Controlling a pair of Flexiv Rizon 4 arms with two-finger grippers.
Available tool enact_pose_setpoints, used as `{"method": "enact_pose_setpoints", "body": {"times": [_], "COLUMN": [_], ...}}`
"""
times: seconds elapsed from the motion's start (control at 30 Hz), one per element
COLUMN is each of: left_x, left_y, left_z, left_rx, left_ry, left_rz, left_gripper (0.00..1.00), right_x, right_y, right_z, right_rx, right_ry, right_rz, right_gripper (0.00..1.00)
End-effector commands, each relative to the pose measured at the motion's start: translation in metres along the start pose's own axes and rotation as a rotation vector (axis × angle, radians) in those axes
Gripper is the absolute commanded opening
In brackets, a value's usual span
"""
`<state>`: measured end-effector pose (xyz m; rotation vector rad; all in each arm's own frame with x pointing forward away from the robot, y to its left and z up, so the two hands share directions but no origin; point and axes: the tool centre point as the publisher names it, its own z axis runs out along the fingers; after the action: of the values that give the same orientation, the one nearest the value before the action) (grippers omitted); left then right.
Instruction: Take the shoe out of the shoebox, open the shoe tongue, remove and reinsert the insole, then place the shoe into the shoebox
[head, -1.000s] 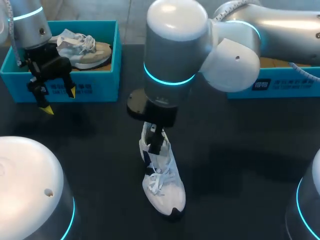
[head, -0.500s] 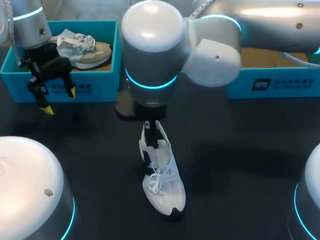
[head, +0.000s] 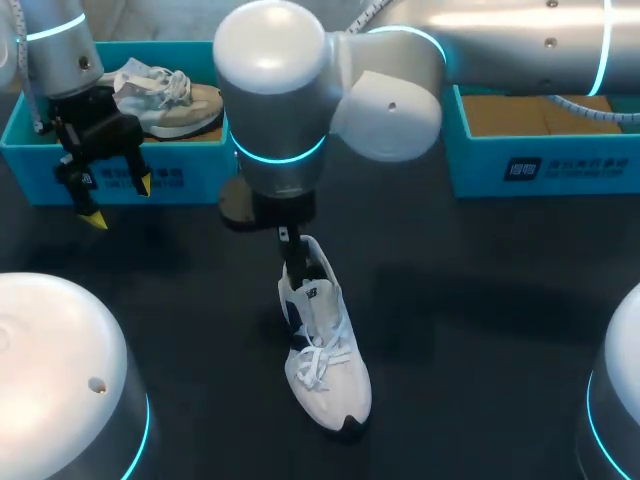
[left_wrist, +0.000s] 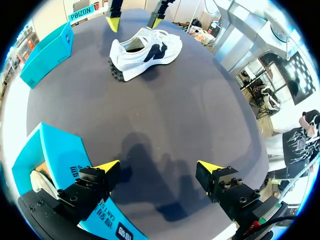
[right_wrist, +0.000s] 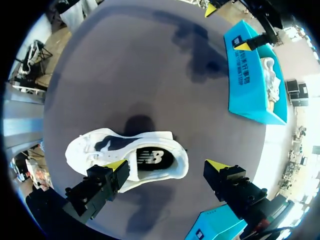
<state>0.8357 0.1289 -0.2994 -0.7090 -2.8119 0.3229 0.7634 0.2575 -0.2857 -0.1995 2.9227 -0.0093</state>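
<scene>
My right gripper hangs wide open over the heel end of the white shoe standing on the table, and my left gripper gapes empty by the left shoebox.

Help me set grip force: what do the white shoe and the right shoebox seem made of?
White shoe: seemingly soft matte textile or synthetic leather upper, going by its dull white surface and woven-looking laces; dark treaded sole looks rubbery. Right shoebox: probably cardboard, with thin straight walls, matte turquoise print outside and plain brown inside.
</scene>
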Motion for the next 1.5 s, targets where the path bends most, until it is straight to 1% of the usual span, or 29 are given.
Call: {"method": "enact_pose_setpoints", "body": {"times": [0.03,0.3,0.47,0.53,0.63,0.77,0.83,1.0,1.1,1.23,1.3,1.43,1.5], "left_x": [0.001,0.001,0.001,0.001,0.001,0.001,0.001,0.001,0.001,0.001,0.001,0.001,0.001], "left_y": [0.000,0.000,0.000,0.000,0.000,0.000,0.000,0.000,0.000,0.000,0.000,0.000,0.000], "left_z": [0.000,0.000,0.000,0.000,0.000,0.000,0.000,0.000,0.000,0.000,0.000,0.000,0.000], "left_rx": [-0.002,-0.002,-0.002,-0.002,-0.002,-0.002,-0.002,-0.002,-0.002,-0.002,-0.002,-0.002,-0.002], "left_ry": [0.001,0.001,0.001,0.001,0.001,0.001,0.001,0.001,0.001,0.001,0.001,0.001,0.001], "left_rz": [0.000,0.000,0.000,0.000,0.000,0.000,0.000,0.000,0.000,0.000,0.000,0.000,0.000], "left_gripper": [1.00,1.00,1.00,1.00,1.00,1.00,1.00,1.00,1.00,1.00,1.00,1.00,1.00], "right_x": [-0.007,-0.018,-0.023,-0.024,-0.025,-0.026,-0.025,-0.026,-0.026,-0.028,-0.028,-0.029,-0.029], "right_y": [-0.006,-0.012,-0.015,-0.015,-0.014,-0.014,-0.014,-0.013,-0.014,-0.017,-0.017,-0.018,-0.018], "right_z": [0.017,0.037,0.049,0.053,0.060,0.070,0.075,0.087,0.090,0.094,0.096,0.100,0.102], "right_rx": [-0.032,-0.029,-0.041,-0.027,-0.010,-0.009,-0.021,-0.017,-0.042,-0.044,-0.044,-0.041,-0.041], "right_ry": [-0.002,0.000,0.011,0.020,0.024,0.029,0.033,0.044,0.034,0.034,0.035,0.042,0.046], "right_rz": [-0.005,-0.030,-0.029,-0.030,-0.036,-0.037,-0.035,-0.030,-0.033,-0.028,-0.027,-0.027,-0.026], "right_gripper": [1.00,1.00,1.00,1.00,1.00,1.00,1.00,1.00,1.00,1.00,0.94,0.91,0.85]}}
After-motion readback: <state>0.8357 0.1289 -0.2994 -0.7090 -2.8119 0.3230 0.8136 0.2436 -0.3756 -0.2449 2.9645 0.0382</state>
